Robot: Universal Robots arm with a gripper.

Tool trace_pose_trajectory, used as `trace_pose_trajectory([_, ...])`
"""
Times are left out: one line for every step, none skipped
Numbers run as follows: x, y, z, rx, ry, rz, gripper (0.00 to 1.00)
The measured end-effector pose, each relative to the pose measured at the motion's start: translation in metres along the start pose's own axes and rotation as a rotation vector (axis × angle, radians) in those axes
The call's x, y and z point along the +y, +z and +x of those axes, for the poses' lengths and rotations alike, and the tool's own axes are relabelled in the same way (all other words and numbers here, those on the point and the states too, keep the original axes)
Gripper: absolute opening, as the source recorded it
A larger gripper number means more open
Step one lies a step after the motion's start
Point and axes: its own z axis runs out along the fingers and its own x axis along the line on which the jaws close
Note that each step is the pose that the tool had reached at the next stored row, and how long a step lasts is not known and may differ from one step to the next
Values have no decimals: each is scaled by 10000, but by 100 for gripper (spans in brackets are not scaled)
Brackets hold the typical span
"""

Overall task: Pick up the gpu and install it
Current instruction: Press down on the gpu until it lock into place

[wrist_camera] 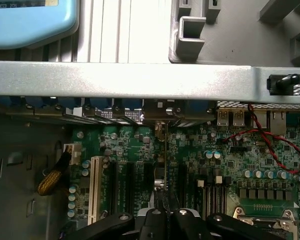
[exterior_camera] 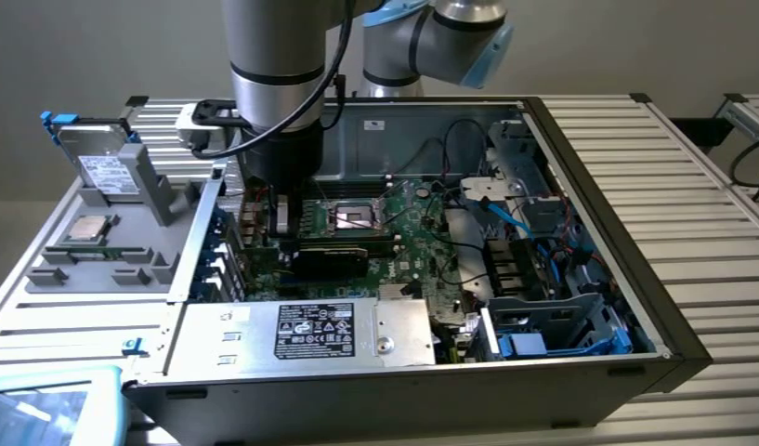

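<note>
Gripper (wrist_camera: 166, 212): fingers clamped on gpu (wrist_camera: 165, 165), held edge-on over motherboard (wrist_camera: 240, 165) expansion slots inside computer case (exterior_camera: 627, 269); good seating likely needs square alignment and straight, even pressure.

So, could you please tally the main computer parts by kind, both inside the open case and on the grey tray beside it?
Motherboard: 1
Power supply: 1
Gpu: 1
Hard drive: 1
Processor chip: 1
Total: 5
</note>
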Motion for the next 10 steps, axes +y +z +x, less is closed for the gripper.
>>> trace_pose_trajectory([0,0,0,0,0,0,12])
trace_pose_trajectory([0,0,0,0,0,0,12])
trace_pose_trajectory([0,1,0,2,0,-2,12])
trace_pose_trajectory([0,7,0,3,0,-2,12])
trace_pose_trajectory([0,8,0,4,0,-2,12])
trace_pose_trajectory([0,8,0,3,0,-2,12])
trace_pose_trajectory([0,8,0,3,0,-2,12])
trace_pose_trajectory([-1,9,0,2,0,-1,12])
trace_pose_trajectory([-1,9,0,1,0,0,12])
trace_pose_trajectory([-1,9,0,1,0,0,12])
